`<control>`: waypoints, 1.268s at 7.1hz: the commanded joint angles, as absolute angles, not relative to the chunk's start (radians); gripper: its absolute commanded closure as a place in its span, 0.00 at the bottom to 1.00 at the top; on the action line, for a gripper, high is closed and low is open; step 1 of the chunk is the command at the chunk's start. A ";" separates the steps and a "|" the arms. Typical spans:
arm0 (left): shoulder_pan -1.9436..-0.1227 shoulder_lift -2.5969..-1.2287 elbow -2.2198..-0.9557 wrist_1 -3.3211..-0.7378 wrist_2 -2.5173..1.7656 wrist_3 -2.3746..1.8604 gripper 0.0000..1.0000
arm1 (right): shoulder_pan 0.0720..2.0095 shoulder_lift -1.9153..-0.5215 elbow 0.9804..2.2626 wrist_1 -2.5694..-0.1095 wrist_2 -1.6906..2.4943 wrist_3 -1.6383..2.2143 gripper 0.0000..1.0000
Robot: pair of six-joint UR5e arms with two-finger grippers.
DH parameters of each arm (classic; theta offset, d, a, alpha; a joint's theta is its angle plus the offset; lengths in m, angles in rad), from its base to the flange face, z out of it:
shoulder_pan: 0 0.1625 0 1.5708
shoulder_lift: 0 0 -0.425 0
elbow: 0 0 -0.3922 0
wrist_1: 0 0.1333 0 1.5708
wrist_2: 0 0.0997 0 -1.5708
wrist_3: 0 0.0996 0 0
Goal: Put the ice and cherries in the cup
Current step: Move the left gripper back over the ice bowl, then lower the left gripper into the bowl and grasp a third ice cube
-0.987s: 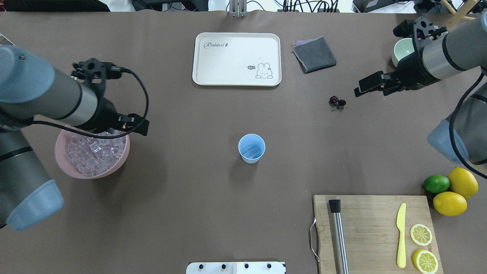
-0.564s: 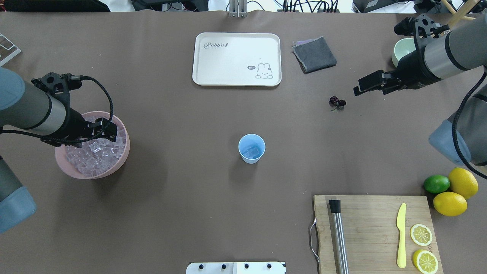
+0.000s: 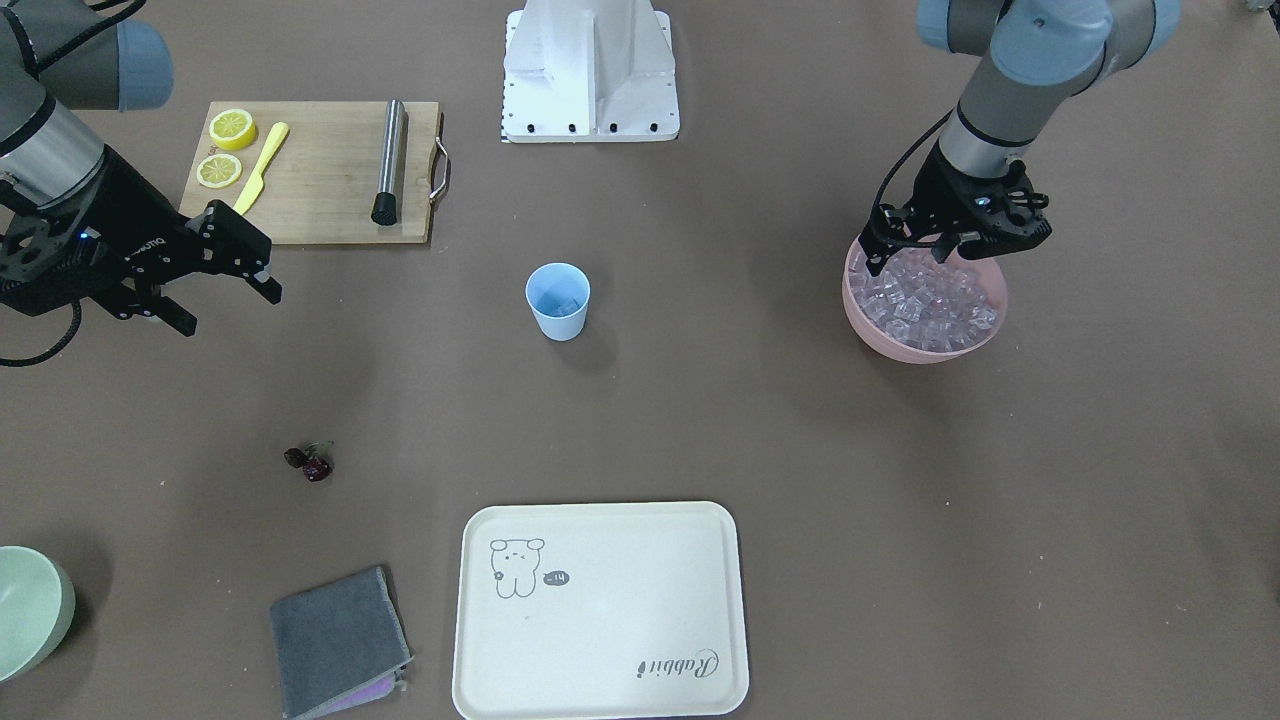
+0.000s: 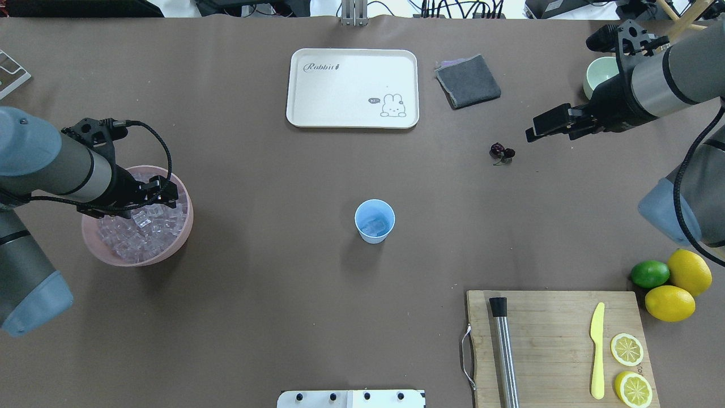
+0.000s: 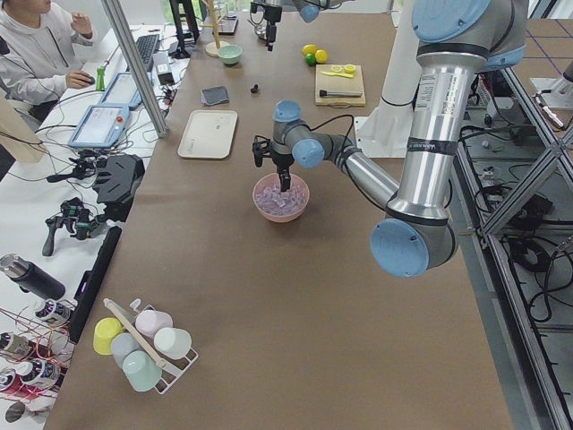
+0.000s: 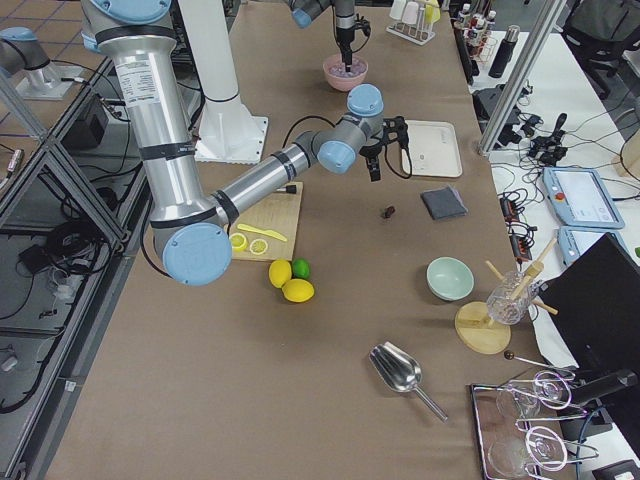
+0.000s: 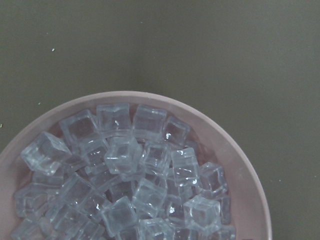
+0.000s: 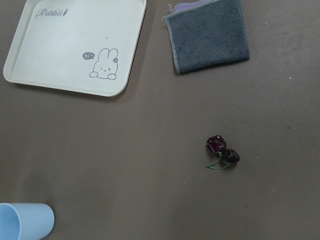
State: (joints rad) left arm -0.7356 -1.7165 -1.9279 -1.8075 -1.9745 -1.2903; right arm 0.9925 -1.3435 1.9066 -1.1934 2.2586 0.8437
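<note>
Ice [image 7: 150, 190] sits in the pink bowl [image 3: 925, 345] under the left fingers [image 4: 161, 191], which are open and empty. Next: pinch a cube for the blue cup [image 3: 558, 320]. Right fingers [image 3: 240, 250] gape near cherries [image 8: 222, 151]
</note>
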 commanded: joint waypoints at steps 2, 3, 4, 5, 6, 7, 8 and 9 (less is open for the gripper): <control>-0.694 -1.713 -1.899 -1.815 -1.921 -1.327 0.12 | 0.994 -1.347 1.917 -1.193 2.264 0.844 0.00; -0.692 -1.710 -1.896 -1.815 -1.893 -1.325 0.15 | 0.994 -1.347 1.921 -1.193 2.266 0.844 0.00; -0.692 -1.710 -1.887 -1.815 -1.887 -1.325 0.16 | 0.994 -1.347 1.921 -1.193 2.266 0.845 0.00; -0.692 -1.701 -1.890 -1.815 -1.888 -1.325 0.18 | 0.994 -1.345 1.922 -1.193 2.266 0.859 0.00; -0.692 -1.697 -1.896 -1.815 -1.888 -1.322 0.19 | 0.994 -1.342 1.925 -1.193 2.264 0.874 0.00; -0.693 -1.701 -1.898 -1.812 -1.888 -1.321 0.20 | 0.994 -1.344 1.933 -1.193 2.264 0.882 0.00; -0.696 -1.697 -1.899 -1.810 -1.888 -1.321 0.19 | 0.993 -1.344 1.939 -1.193 2.264 0.899 0.00; -0.706 -1.694 -1.922 -1.790 -1.888 -1.321 0.19 | 0.992 -1.344 1.940 -1.193 2.264 0.903 0.00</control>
State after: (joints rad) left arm -0.6968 -1.6966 -1.9025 -1.8054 -1.8885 -1.3211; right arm 0.9931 -1.3437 1.9361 -1.1934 2.2642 0.8925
